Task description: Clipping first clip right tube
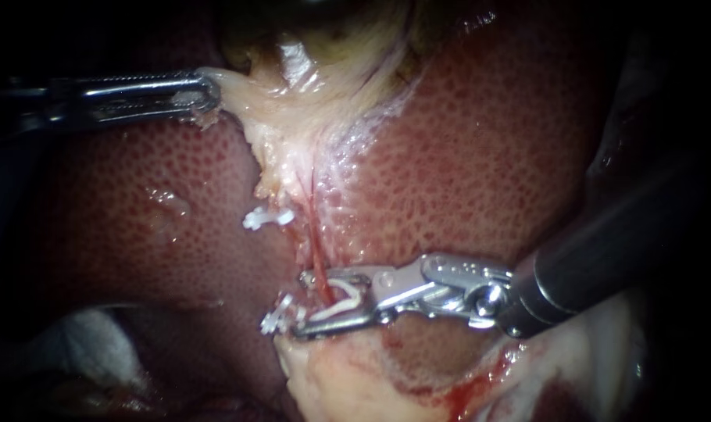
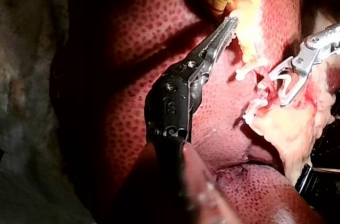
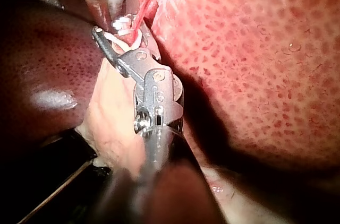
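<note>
White clip point(image 1: 344, 301), open-mouthed, sat loaded in the right instrument point(image 1: 301, 305) at lower centre of the endoscope view. The jaws stood apart and bore on the clip from both sides, straddling the thin red right tube point(image 1: 316, 250). The clip was not yet closed. An upper closed clip point(image 1: 267, 217) and a lower closed clip point(image 1: 281, 319) lay just left of that tube, apparently on a neighbouring strand. At upper left, the left instrument point(image 1: 207, 94) was clamped on pale tissue point(image 1: 293, 117) below the gallbladder point(image 1: 309, 39), and the tissue looked stretched across the liver point(image 1: 488, 156).

Left wrist view: the serrated jaws were together on the pale tissue's edge. The right instrument point(image 2: 279, 88) was ahead and to one side, near both closed clips.

Right wrist view: the right tube point(image 3: 146, 3) ran down into the clip's bend between the jaws. I could not tell whether the clip tips cleared the tube's far side.

Risks, as judged:
- If the tips fell short, closing would pinch only part of the tube, and the clip could slip or tear the wall.
- The lower jaw was close to the lower closed clip and could knock it.
- A lost left hold would slacken the tube.
</note>
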{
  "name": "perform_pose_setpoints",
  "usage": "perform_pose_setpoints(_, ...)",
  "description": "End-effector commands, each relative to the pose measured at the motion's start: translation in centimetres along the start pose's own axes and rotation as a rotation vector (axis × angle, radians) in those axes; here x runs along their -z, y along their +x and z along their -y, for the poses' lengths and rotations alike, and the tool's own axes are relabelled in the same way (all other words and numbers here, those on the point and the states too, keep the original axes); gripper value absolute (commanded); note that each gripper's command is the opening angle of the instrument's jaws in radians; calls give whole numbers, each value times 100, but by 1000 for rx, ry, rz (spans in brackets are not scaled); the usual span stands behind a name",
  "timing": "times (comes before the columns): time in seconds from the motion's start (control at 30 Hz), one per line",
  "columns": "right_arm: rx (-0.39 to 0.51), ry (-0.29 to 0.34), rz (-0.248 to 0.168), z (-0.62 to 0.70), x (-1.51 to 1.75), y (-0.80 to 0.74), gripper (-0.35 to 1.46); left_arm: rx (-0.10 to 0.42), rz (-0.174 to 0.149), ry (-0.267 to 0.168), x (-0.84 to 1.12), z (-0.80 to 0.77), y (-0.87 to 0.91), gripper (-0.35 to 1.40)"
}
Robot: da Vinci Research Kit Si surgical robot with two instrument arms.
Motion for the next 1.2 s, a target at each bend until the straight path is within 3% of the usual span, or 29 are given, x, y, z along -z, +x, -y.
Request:
perform_pose_setpoints(0.03, -5, 0, 0, 0, -1, -1, 49, 0, 0, 0, 0, 0, 0, -35)
perform_pose_setpoints(0.4, -72, 13, 14, 0, -1, -14, 37, 0, 0, 0, 0, 0, 0, -35)
perform_pose_setpoints(0.53, -106, 16, 18, 1, 4, -16, 1, 0, 0, 0, 0, 0, 0, -35)
perform_pose_setpoints(0.73, -135, 17, 18, 0, 9, -18, -35, 0, 0, 0, 0, 0, 0, -35)
perform_pose_setpoints(0.9, -223, 5, 11, -1, 12, -20, -35, 0, 0, 0, 0, 0, 0, -35)
perform_pose_setpoints(1.2, -235, 0, 38, 1, 17, -22, -35, -1, 0, 1, 0, 0, 0, -35)
